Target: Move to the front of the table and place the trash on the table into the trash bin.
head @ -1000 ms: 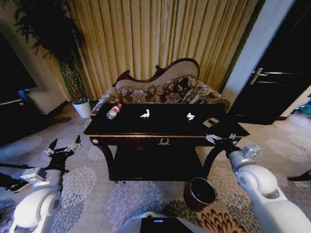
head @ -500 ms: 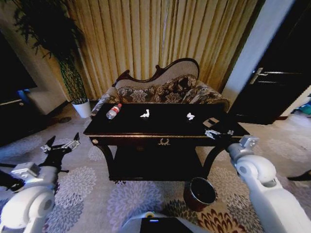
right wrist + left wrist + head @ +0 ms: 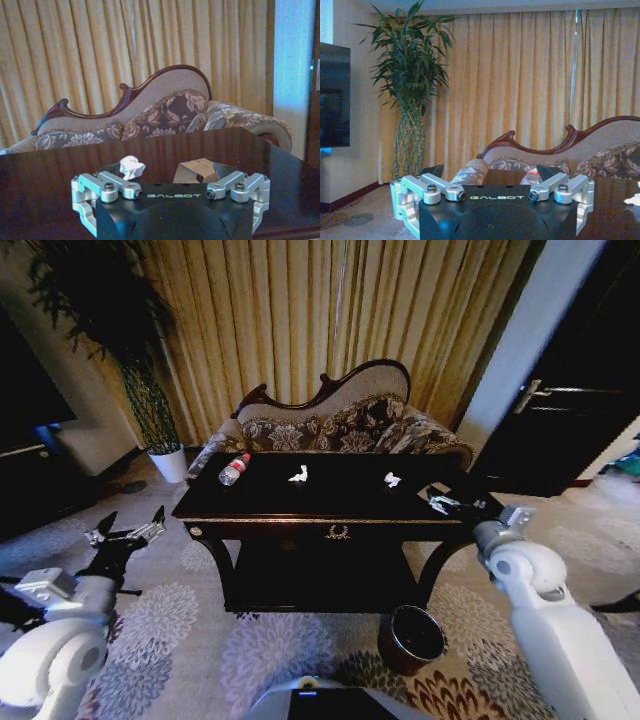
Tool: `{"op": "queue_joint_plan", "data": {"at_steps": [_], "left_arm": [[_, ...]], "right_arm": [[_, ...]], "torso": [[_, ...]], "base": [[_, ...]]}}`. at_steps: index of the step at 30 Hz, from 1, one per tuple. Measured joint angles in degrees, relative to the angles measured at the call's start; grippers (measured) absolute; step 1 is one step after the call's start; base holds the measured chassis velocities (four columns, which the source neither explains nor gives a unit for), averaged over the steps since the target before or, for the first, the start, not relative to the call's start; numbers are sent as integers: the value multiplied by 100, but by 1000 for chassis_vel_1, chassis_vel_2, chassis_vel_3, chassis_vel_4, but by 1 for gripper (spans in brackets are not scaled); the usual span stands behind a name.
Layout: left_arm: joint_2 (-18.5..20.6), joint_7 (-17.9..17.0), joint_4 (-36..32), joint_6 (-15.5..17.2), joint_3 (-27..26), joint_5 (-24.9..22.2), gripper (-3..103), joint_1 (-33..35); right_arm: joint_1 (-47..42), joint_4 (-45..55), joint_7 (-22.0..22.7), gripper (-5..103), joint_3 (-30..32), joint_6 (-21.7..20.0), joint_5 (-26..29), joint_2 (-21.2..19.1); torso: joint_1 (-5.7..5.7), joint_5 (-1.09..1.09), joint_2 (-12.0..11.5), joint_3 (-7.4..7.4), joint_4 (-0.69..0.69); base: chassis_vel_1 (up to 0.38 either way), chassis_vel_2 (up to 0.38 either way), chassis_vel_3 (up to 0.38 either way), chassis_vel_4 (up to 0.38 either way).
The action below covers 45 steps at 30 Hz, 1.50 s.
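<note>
The dark glossy table stands right in front of me, before a carved sofa. On its top lie a clear bottle at the left, two white paper scraps and a small light-brown box at the right. The round reddish-brown trash bin stands on the carpet below the table's right front. My right gripper hovers open over the table's right front corner, just short of the light-brown box and a paper scrap. My left gripper is open above the carpet, left of the table.
A sofa sits close behind the table against gold curtains. A tall plant in a white pot stands at the back left. A dark door is at the right. Patterned carpet lies open on both sides of the table.
My right gripper has moved forward to above the table's right corner. The left arm has drifted slightly leftward.
</note>
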Motion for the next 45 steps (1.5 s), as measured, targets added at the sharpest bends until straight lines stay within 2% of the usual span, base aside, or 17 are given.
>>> {"op": "queue_joint_plan", "data": {"at_steps": [21, 38, 45], "left_arm": [[-158, 3, -172, -14, -28, 25, 100, 128], [-211, 19, -221, -38, -23, 25, 100, 133], [-232, 150, -165, -155, -52, 39, 100, 142]], "right_arm": [[1118, -1180, 147, 100, -796, 24, -606, -17], [1310, -1762, 184, 100, -932, 172, -1064, 47], [1485, -2067, 183, 100, -993, 265, -1253, 60]], "torso": [[0, 0, 0, 0, 1], [0, 0, 0, 0, 0], [0, 0, 0, 0, 0]], "base": [[0, 0, 0, 0], [0, 0, 0, 0], [0, 0, 0, 0]]}}
